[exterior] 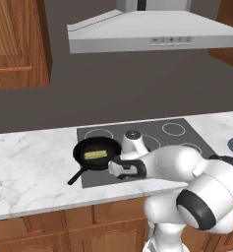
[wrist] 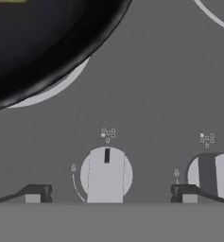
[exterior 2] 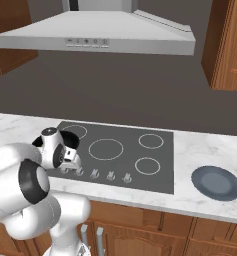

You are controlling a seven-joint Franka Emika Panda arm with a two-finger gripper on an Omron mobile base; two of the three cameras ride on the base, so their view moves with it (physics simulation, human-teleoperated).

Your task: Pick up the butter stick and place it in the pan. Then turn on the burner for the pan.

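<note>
While my gripper (wrist: 108, 196) hangs low over the front edge of the cooktop (exterior: 187, 129), the butter stick (exterior: 95, 154) lies flat inside the pan (exterior: 96, 152), up and to the left of my tool and apart from it. That pan sits on the front left burner, its long handle (exterior: 76, 176) reaching out over the marble counter (exterior: 29, 162). Through the hand view my two fingertips (wrist: 35, 194) stand spread wide, holding nothing, with a white knob (wrist: 106, 175) centred between them, its dark mark pointing toward the pan's rim above. A second knob (wrist: 212, 174) sits just beside my other fingertip. My arm bends forward from the base, wrist turned down toward the row of knobs (exterior 2: 95, 174). A grey plate (exterior 2: 216, 183) rests on the counter well off to the right
</note>
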